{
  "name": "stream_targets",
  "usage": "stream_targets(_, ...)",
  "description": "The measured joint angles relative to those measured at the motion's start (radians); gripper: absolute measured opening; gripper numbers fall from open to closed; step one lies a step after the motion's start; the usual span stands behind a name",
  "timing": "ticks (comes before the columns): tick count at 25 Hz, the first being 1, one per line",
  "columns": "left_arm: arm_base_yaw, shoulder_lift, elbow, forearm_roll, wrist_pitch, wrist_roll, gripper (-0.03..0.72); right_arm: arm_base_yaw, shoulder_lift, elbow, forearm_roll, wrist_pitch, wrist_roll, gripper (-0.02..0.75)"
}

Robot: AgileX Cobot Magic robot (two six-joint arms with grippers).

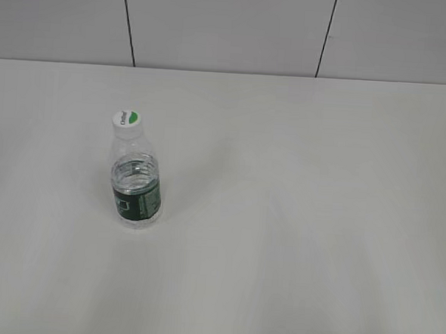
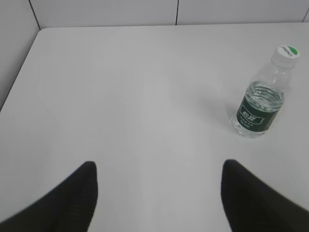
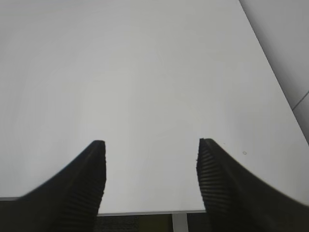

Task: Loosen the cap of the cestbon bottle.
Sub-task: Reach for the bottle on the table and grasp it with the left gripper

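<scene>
On the white worktop the cestbon bottle stood upright, its cap on. My left claw hung spread wide and empty, well short of the bottle; my right claw, equally wide and empty, saw only bare worktop. I judged it best to clamp the bottle's body first, then close squarely round the cap

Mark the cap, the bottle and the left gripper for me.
cap [image 1: 128, 119], exterior view, its top face.
cestbon bottle [image 1: 137, 201], exterior view, green label band.
left gripper [image 2: 159, 176], left wrist view, midway between fingertips.
</scene>
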State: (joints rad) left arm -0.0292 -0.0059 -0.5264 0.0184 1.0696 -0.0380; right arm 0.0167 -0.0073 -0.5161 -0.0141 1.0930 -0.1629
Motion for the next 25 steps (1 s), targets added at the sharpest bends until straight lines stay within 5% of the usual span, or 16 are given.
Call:
stream_targets(9,0.0,0.012,-0.01,0.027,-0.036,0.003,0.491,0.0,0.0,0.0,0.0,0.0,0.0,0.457)
stream_targets(25,0.0,0.502,-0.02,0.05,-0.788,0.01,0.491,0.0,0.0,0.0,0.0,0.0,0.0,0.457)
